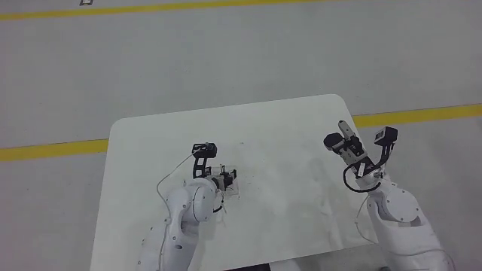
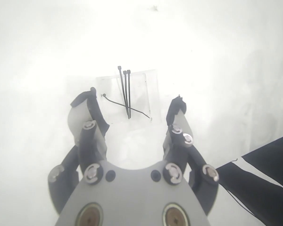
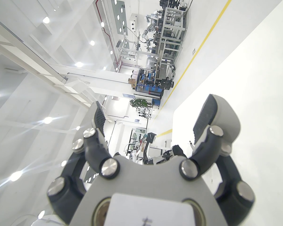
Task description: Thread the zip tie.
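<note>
Several black zip ties (image 2: 126, 95) lie on a small clear plate (image 2: 141, 81) on the white table; three lie side by side and a fourth crosses them. My left gripper (image 2: 135, 99) hangs just above the plate, open, with the ties between its black-tipped fingers (image 2: 176, 106) and nothing held. In the top view the plate with the ties (image 1: 228, 181) sits at the table's middle, under the left gripper (image 1: 224, 179). My right gripper (image 3: 153, 116) is open and empty, raised near the table's right edge (image 1: 343, 141) and pointing out toward the room.
The white table (image 1: 286, 143) has rounded corners and bare surface around the plate. A small dark speck (image 2: 154, 8) marks the table beyond the plate. Yellow floor lines (image 1: 226, 4) run behind and beside the table.
</note>
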`<state>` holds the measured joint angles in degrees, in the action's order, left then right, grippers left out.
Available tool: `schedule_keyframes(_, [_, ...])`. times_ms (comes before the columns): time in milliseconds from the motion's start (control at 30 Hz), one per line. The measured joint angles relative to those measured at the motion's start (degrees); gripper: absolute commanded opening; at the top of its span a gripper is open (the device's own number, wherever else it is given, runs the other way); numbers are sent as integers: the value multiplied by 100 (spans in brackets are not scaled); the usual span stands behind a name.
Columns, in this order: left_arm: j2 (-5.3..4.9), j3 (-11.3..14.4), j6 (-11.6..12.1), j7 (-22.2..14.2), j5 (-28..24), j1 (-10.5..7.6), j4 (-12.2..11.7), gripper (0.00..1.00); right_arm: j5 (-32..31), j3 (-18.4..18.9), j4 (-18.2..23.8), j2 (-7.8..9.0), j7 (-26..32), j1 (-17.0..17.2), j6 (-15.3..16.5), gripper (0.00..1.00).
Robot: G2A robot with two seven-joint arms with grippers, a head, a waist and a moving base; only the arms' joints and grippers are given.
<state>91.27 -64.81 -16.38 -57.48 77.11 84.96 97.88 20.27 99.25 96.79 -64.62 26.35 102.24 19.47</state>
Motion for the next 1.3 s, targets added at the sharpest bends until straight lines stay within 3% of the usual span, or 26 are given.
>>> schedule_keyframes(367, [-26, 199, -257, -1, 50, -231, -418, 14, 0, 0, 0, 0, 0, 0, 0, 100])
schedule_keyframes(967, [58, 341, -310, 215, 339, -353, -807, 13, 0, 0, 0, 0, 0, 0, 0, 100])
schedule_keyframes(1300, [141, 314, -310, 294, 507, -372, -924, 4, 0, 0, 0, 0, 0, 0, 0, 100])
